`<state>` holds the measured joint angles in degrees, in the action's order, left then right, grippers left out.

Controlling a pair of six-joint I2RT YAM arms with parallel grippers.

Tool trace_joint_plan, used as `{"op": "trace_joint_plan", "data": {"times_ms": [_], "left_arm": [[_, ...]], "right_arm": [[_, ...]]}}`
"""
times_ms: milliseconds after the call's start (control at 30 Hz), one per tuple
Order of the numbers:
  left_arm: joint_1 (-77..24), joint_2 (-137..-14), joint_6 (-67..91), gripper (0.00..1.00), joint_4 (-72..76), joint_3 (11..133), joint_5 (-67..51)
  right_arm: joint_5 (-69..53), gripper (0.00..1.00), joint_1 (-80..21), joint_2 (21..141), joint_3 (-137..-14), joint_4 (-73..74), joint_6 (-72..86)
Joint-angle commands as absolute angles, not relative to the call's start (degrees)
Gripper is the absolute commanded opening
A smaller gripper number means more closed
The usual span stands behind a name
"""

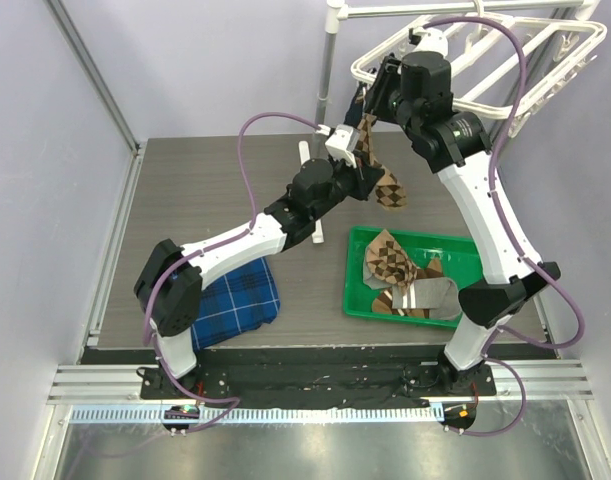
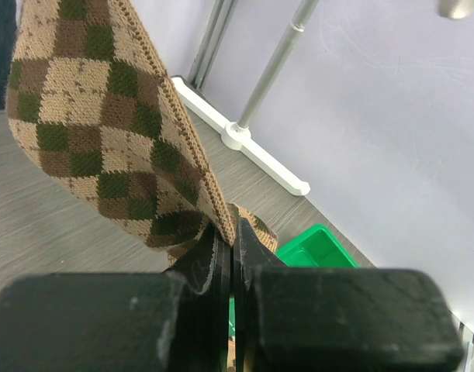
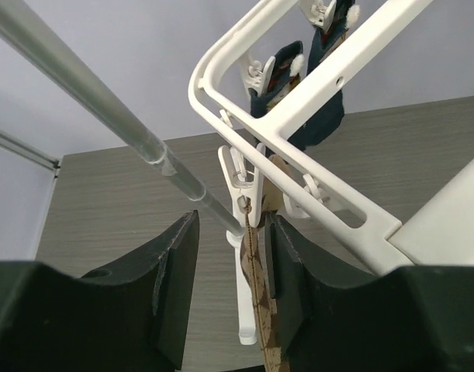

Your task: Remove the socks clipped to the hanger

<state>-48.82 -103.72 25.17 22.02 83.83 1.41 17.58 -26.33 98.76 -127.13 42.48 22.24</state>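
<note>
A brown argyle sock (image 1: 389, 189) hangs from a white clip (image 3: 240, 180) of the white hanger (image 1: 505, 55). My left gripper (image 1: 357, 152) is shut on this sock's edge; in the left wrist view the jaws (image 2: 233, 240) pinch the sock (image 2: 105, 116) low down. My right gripper (image 1: 368, 100) is open just under the hanger's near corner. In the right wrist view its fingers (image 3: 230, 232) stand on either side of the clip and the sock (image 3: 260, 287) without touching them. Two dark navy socks (image 3: 299, 85) hang clipped further along the hanger frame (image 3: 314, 147).
A green tray (image 1: 463, 250) at the right front holds several removed socks (image 1: 395, 262). A folded blue plaid cloth (image 1: 240, 298) lies at the left front. The metal pole stand (image 1: 328, 70) rises behind the grippers; its pole (image 3: 128, 124) passes close by the right fingers.
</note>
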Motion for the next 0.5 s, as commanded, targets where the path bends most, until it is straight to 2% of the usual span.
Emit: {"op": "trace_joint_plan", "data": {"times_ms": [0,467], "left_arm": [[-49.4,-101.16,25.14,0.0,26.1,83.85,0.79],[-50.71,-101.78,23.91,0.0,26.89,83.85,1.67]], "right_arm": [[21.62,0.47,-27.25,99.4,-129.11,38.94,20.39],[29.71,0.51,-29.27,103.18,-129.11,35.69,16.88]]}}
